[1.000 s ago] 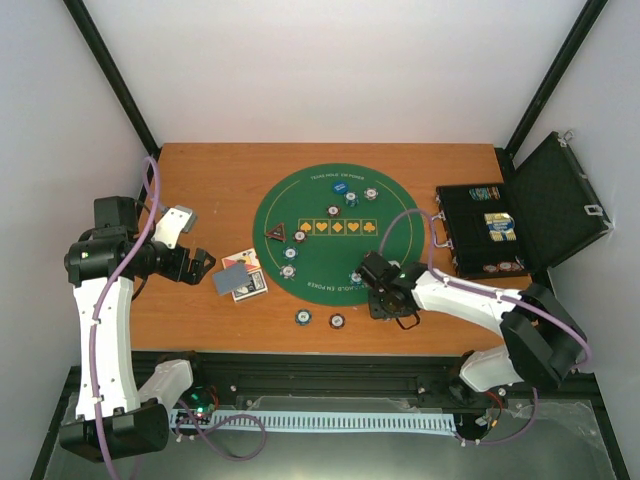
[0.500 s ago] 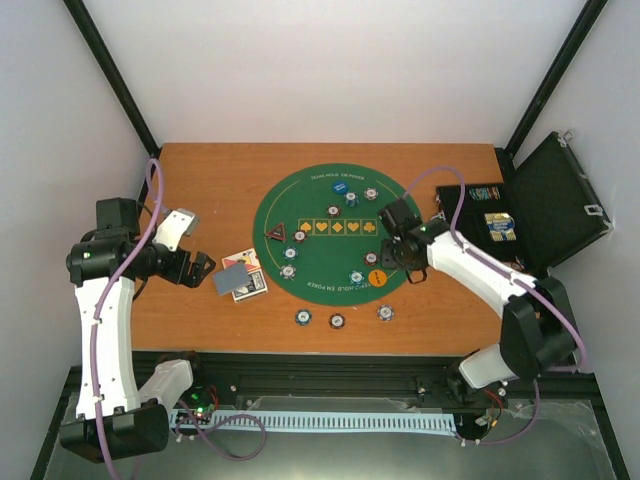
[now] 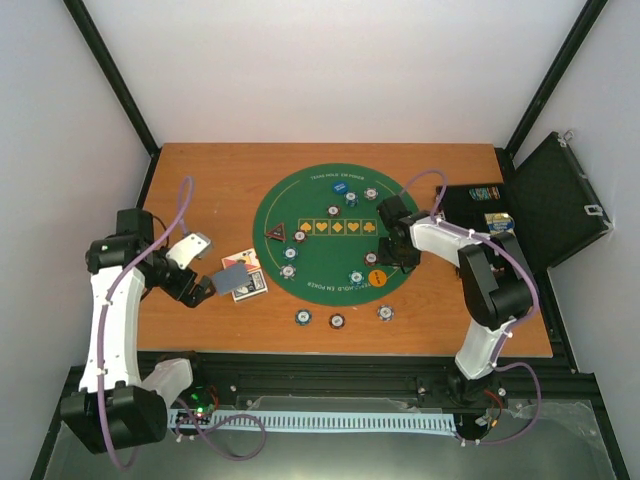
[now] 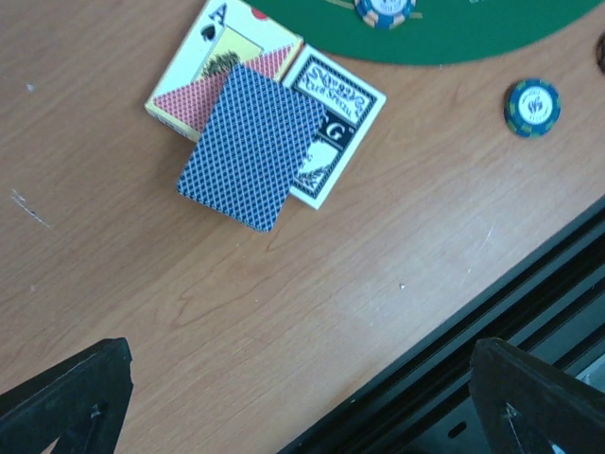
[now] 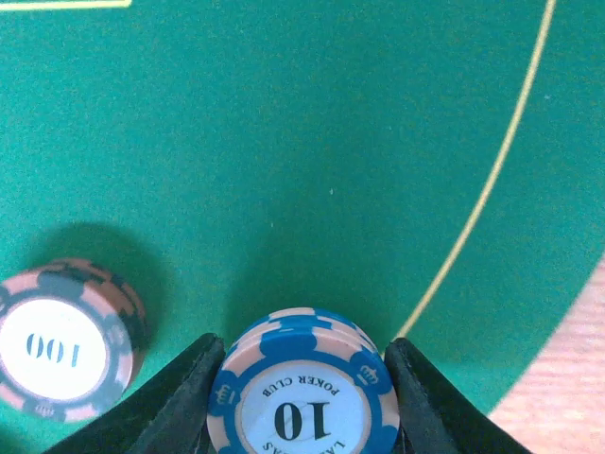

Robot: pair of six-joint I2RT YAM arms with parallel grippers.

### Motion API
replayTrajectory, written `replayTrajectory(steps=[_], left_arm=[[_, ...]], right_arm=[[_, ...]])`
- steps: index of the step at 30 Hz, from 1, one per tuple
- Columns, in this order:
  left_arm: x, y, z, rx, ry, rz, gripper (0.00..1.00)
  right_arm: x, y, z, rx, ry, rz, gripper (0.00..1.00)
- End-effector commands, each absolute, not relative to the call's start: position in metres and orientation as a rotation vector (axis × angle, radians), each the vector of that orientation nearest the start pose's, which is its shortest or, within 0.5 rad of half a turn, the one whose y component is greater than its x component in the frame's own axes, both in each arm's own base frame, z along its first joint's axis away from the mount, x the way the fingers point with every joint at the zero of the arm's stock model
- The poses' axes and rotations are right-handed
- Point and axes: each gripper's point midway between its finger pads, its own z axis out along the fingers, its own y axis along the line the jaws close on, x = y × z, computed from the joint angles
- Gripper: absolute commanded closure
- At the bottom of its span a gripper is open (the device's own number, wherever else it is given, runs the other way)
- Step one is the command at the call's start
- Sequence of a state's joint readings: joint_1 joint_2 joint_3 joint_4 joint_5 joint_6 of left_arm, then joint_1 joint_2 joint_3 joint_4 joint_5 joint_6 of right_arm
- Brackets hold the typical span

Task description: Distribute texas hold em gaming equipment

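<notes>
Top view: round green mat (image 3: 320, 257) mid-table (image 3: 200, 180), open black case (image 3: 470, 240) at the right edge. On the mat, a red-black marker (image 3: 276, 233) at the left, a blue disc (image 3: 341, 187) at the far side, an orange disc (image 3: 377, 278) at the near side, chips (image 3: 290, 253) scattered around the printed row. Three more chips on bare wood just off the near rim. Blue-backed card (image 3: 233, 273) left of the mat. Left gripper (image 3: 203, 268) just left of the card and apart from it, jaws spread. Right gripper (image 3: 397, 258) low over the mat's right part; jaws and load hidden under the wrist here.

Left wrist view: card seen close, lying tilted across two printed faces (image 4: 336, 99), one yellow-red with an ace of spades, one black-white; packs or cards, not clear. One chip on wood at the right, another on the mat at the top edge. Jaw tips in the two bottom corners, far apart, nothing between them, touching nothing.

Right wrist view: only here, the grip. Jaws part-closed, pressed against both sides of a blue 10 chip (image 5: 301, 402), seemingly the top of a small stack, over green felt near the yellow border line. Lifted or resting, cannot tell. A 100 chip (image 5: 64, 348) flat on the mat to the left, apart from the jaws.
</notes>
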State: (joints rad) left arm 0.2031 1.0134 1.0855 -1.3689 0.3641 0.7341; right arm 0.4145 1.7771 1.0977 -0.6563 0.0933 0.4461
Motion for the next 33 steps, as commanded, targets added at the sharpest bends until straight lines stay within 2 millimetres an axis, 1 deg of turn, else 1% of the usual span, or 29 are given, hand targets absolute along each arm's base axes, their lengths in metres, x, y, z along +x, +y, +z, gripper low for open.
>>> replayTrajectory(steps=[1,3,4,5,6,8,10,11,13,15,19,23,25,29,33], left_arm=[[0.191,-0.018,0.175,0.985,2.592,-0.241,0.0],[0.191,-0.018,0.169,1.065,2.567,-0.235,0.0],[0.191,-0.017,0.166,1.105,2.553,-0.227,0.0],[0.19,-0.017,0.161,1.142,2.537,-0.218,0.0],[0.191,-0.017,0.157,1.179,2.519,-0.207,0.0],[0.19,-0.016,0.149,1.246,2.492,-0.199,0.0],[0.19,-0.018,0.142,1.297,2.466,-0.212,0.0],[0.19,-0.019,0.14,1.323,2.449,-0.221,0.0],[0.191,-0.021,0.135,1.376,2.411,-0.227,0.0],[0.197,-0.021,0.131,1.428,2.362,-0.203,0.0],[0.211,-0.018,0.119,1.51,2.312,-0.168,0.0],[0.234,-0.018,0.105,1.536,2.331,-0.168,0.0],[0.244,-0.02,0.094,1.557,2.359,-0.182,0.0],[0.263,-0.026,0.084,1.561,2.376,-0.173,0.0],[0.273,-0.029,0.077,1.57,2.365,-0.153,0.0]], right_arm=[[0.349,0.132,0.022,0.061,2.849,0.063,0.71],[0.348,0.131,0.02,0.062,2.848,0.068,0.69],[0.347,0.131,0.021,0.059,2.848,0.07,0.66],[0.348,0.131,0.022,0.055,2.844,0.072,0.58],[0.347,0.131,0.023,0.051,2.843,0.072,0.48],[0.349,0.131,0.029,0.049,2.831,0.075,0.33],[0.351,0.13,0.04,0.05,2.805,0.075,0.22],[0.353,0.13,0.049,0.051,2.787,0.079,0.18],[0.356,0.131,0.068,0.06,2.749,0.094,0.14],[0.357,0.131,0.087,0.072,2.706,0.122,0.09],[0.354,0.136,0.12,0.08,2.639,0.194,0.06],[0.342,0.152,0.137,0.037,2.61,0.252,0.06],[0.332,0.165,0.139,-0.007,2.61,0.273,0.05],[0.315,0.188,0.136,-0.074,2.62,0.306,0.04],[0.303,0.203,0.132,-0.111,2.63,0.345,0.04]])
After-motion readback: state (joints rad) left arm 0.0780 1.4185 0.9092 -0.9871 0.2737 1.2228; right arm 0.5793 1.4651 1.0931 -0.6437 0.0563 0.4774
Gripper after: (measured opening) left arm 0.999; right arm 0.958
